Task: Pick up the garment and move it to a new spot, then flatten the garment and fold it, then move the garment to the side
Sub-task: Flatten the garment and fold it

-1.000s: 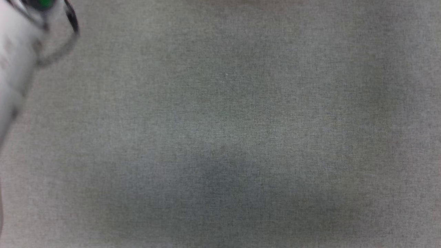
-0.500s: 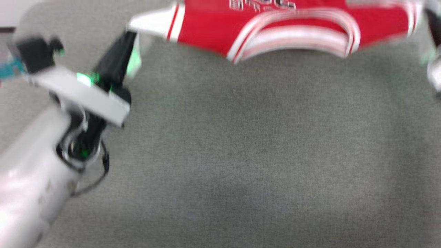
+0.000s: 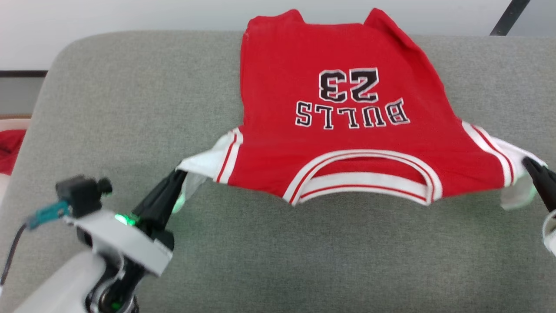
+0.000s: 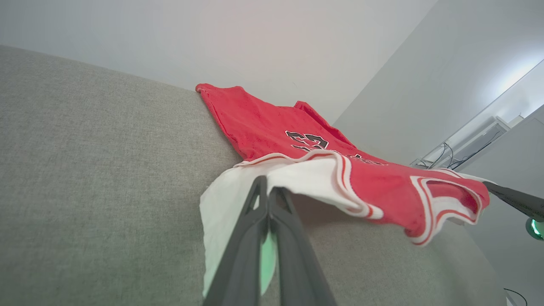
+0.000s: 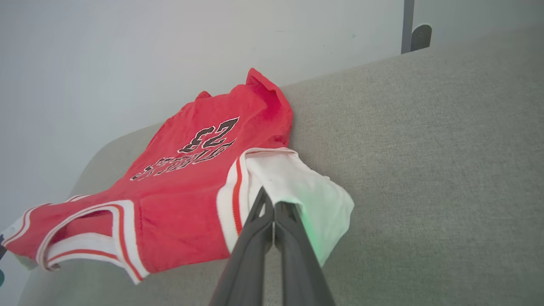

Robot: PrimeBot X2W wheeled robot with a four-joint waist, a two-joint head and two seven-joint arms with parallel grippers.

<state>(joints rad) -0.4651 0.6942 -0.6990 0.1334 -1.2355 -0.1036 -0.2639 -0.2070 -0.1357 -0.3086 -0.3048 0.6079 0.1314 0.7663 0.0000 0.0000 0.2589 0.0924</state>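
Note:
The garment point(image 3: 347, 143), a red jersey with white-edged black lettering upside down to me, stretches across the grey cushion point(image 3: 130, 100) with its far end at the cushion's back edge. My left gripper point(image 3: 179, 174) is shut on its white side panel point(image 4: 238, 199) at the lower left. Pinching the opposite white panel point(image 5: 306, 187) at the right edge is my right gripper point(image 3: 531, 166), also shut. In the left wrist view the left gripper point(image 4: 267, 192) grips the cloth and the jersey's near edge point(image 4: 425, 199) hangs a little above the cushion. The right gripper point(image 5: 270, 205) shows the same grip.
A smaller plain red cloth point(image 3: 8, 150) lies off the cushion's left edge. A pale wall point(image 3: 130, 15) runs behind the cushion, with a dark slanted post point(image 3: 508, 17) at the upper right. Bare grey cushion point(image 3: 325, 261) lies in front of the jersey.
The head camera has tilted up: first bare cushion, then the jersey at the top edge, now the whole jersey mid-picture. Both grippers keep hold of its side panels.

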